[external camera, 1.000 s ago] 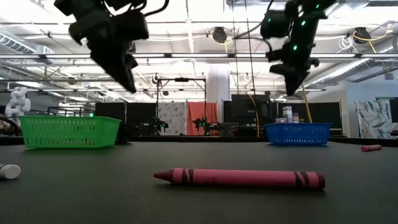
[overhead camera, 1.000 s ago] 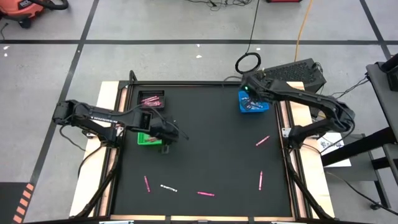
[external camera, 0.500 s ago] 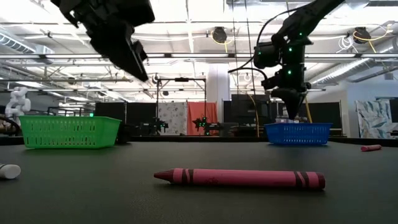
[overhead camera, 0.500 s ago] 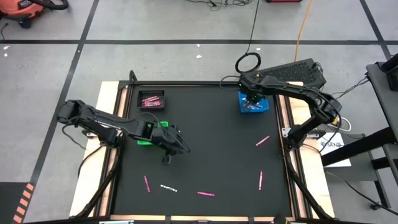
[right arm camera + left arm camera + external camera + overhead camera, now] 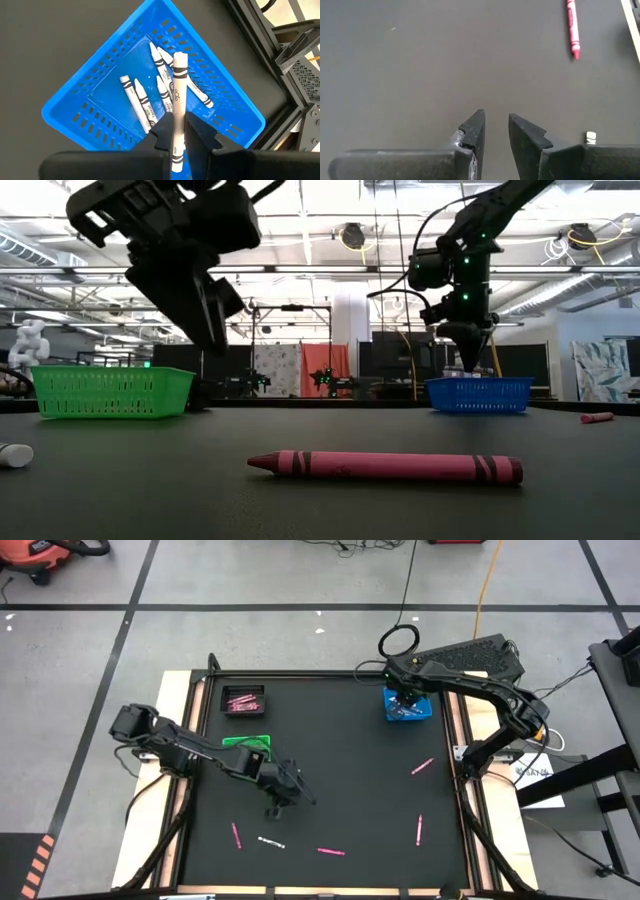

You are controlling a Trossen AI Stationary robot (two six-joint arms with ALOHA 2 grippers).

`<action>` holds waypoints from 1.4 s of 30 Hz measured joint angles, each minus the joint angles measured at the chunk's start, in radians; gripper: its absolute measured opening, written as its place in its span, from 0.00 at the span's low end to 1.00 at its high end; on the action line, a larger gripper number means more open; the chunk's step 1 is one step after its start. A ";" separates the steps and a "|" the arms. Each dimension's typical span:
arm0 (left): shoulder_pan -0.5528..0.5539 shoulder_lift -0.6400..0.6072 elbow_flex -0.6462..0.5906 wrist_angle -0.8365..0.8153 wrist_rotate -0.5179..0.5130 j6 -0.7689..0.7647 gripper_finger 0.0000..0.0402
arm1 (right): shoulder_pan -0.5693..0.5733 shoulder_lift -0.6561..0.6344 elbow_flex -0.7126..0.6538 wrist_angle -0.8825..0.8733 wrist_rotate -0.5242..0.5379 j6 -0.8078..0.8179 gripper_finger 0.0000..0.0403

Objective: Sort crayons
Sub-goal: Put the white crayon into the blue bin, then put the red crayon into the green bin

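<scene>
Sorting partly done. Pink crayons lie in the black tray (image 5: 243, 700); the green basket (image 5: 246, 743) shows no contents; white crayons lie in the blue basket (image 5: 150, 95). On the surface (image 5: 340, 770) remain four pink crayons, one at (image 5: 236, 834), and one white crayon (image 5: 270, 841). The left end effector (image 5: 272, 808), narrowly open and empty, hovers above them. The right end effector (image 5: 178, 131) grips a white crayon (image 5: 178, 95) over the blue basket; only the right wrist view shows this grip and the basket's contents.
</scene>
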 joint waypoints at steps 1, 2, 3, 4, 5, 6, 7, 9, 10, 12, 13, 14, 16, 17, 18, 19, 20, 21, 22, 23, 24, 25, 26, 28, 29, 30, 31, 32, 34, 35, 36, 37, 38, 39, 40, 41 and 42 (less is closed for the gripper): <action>-0.003 0.014 0.012 0.001 0.001 0.002 0.22 | -0.001 0.000 0.000 0.000 0.000 0.004 0.05; -0.005 0.027 0.025 0.001 0.001 0.005 0.22 | -0.001 0.000 0.000 0.000 0.000 0.009 0.05; -0.007 0.040 0.041 0.000 0.002 0.009 0.22 | -0.002 0.000 0.000 0.000 0.000 0.011 0.05; -0.008 0.054 0.057 0.001 0.004 0.016 0.22 | -0.002 0.000 0.000 0.000 0.000 0.011 0.05; -0.008 0.065 0.072 0.002 0.005 0.029 0.22 | -0.002 0.000 0.000 0.001 0.000 0.011 0.05; -0.008 0.075 0.085 0.001 0.005 0.039 0.22 | -0.003 0.000 0.000 0.001 0.000 0.012 0.05; -0.008 0.083 0.098 -0.002 0.005 0.054 0.22 | -0.003 0.000 0.000 0.001 0.000 0.013 0.05; -0.008 0.096 0.127 -0.001 0.004 0.080 0.22 | -0.003 0.003 0.000 0.003 0.000 0.013 0.05; -0.008 0.099 0.139 0.002 0.004 0.091 0.22 | -0.003 0.007 0.000 0.003 -0.001 0.013 0.05; -0.006 0.105 0.163 0.000 0.004 0.112 0.22 | -0.003 0.021 0.000 0.003 -0.025 0.013 0.05; -0.005 0.107 0.174 0.002 0.004 0.115 0.22 | -0.004 0.034 0.000 0.004 -0.041 0.013 0.05; -0.003 0.108 0.182 0.000 0.005 0.115 0.22 | -0.004 0.047 0.000 0.004 -0.049 0.013 0.05; 0.002 0.108 0.197 0.002 0.004 0.115 0.22 | -0.004 0.073 0.000 0.006 -0.040 0.011 0.05; 0.005 0.107 0.201 0.004 0.004 0.117 0.22 | -0.004 0.084 0.000 0.006 -0.031 0.013 0.05; 0.008 0.107 0.202 0.002 0.004 0.124 0.22 | -0.004 0.094 0.000 0.010 -0.026 0.013 0.05; 0.009 0.107 0.203 -0.002 0.004 0.133 0.22 | -0.004 0.102 0.000 0.013 -0.025 0.012 0.05; 0.010 0.107 0.203 -0.003 0.004 0.133 0.22 | -0.004 0.109 0.000 0.014 -0.025 0.011 0.05; 0.013 0.107 0.203 -0.002 0.004 0.134 0.22 | -0.004 0.116 0.000 0.016 -0.024 0.010 0.05; 0.015 0.107 0.204 -0.002 0.004 0.134 0.22 | -0.004 0.121 0.000 0.016 -0.024 0.008 0.05; 0.017 0.107 0.204 -0.002 0.004 0.135 0.22 | -0.004 0.126 0.000 0.016 -0.024 0.008 0.05; 0.021 0.107 0.204 -0.002 0.004 0.135 0.22 | -0.004 0.131 0.000 0.016 -0.022 0.007 0.05; 0.025 0.107 0.204 -0.002 0.004 0.135 0.22 | -0.004 0.135 0.000 0.017 -0.022 0.009 0.05; 0.029 0.107 0.204 -0.002 0.004 0.135 0.22 | -0.004 0.135 0.000 0.018 -0.021 0.012 0.06; 0.036 0.107 0.204 -0.001 0.003 0.135 0.22 | -0.004 0.135 0.000 0.020 -0.020 0.028 0.06; 0.038 0.107 0.204 -0.002 0.001 0.135 0.22 | -0.002 0.135 0.000 0.020 -0.019 0.038 0.07; 0.040 0.107 0.204 -0.002 0.000 0.135 0.22 | -0.001 0.135 0.000 0.020 -0.019 0.046 0.08; 0.041 0.107 0.204 -0.002 0.000 0.135 0.22 | 0.001 0.135 0.000 0.019 -0.018 0.054 0.10; 0.041 0.107 0.204 -0.001 0.000 0.135 0.22 | 0.004 0.133 0.000 0.019 -0.018 0.061 0.12; 0.041 0.107 0.204 -0.002 0.000 0.141 0.22 | 0.010 0.133 0.000 0.019 -0.016 0.066 0.16; 0.041 0.107 0.204 -0.002 0.000 0.141 0.22 | 0.013 0.133 0.000 0.017 -0.016 0.066 0.18; 0.041 0.107 0.204 -0.002 0.000 0.141 0.22 | 0.016 0.133 0.000 0.015 -0.016 0.066 0.21; 0.041 0.107 0.204 -0.002 0.000 0.141 0.22 | 0.019 0.133 0.000 0.015 -0.016 0.066 0.24; 0.041 0.107 0.204 -0.002 0.000 0.141 0.22 | 0.022 0.133 0.000 0.014 -0.016 0.066 0.26; 0.041 0.107 0.204 -0.002 0.000 0.141 0.22 | 0.025 0.131 0.000 0.012 -0.016 0.066 0.29; 0.041 0.107 0.204 -0.002 0.000 0.141 0.22 | 0.028 0.126 0.000 0.007 -0.017 0.066 0.31; 0.041 0.107 0.204 -0.002 0.001 0.141 0.22 | 0.032 0.120 0.002 -0.004 -0.017 0.066 0.33; 0.041 0.107 0.204 -0.002 0.002 0.141 0.22 | 0.036 0.114 0.009 -0.021 -0.018 0.067 0.35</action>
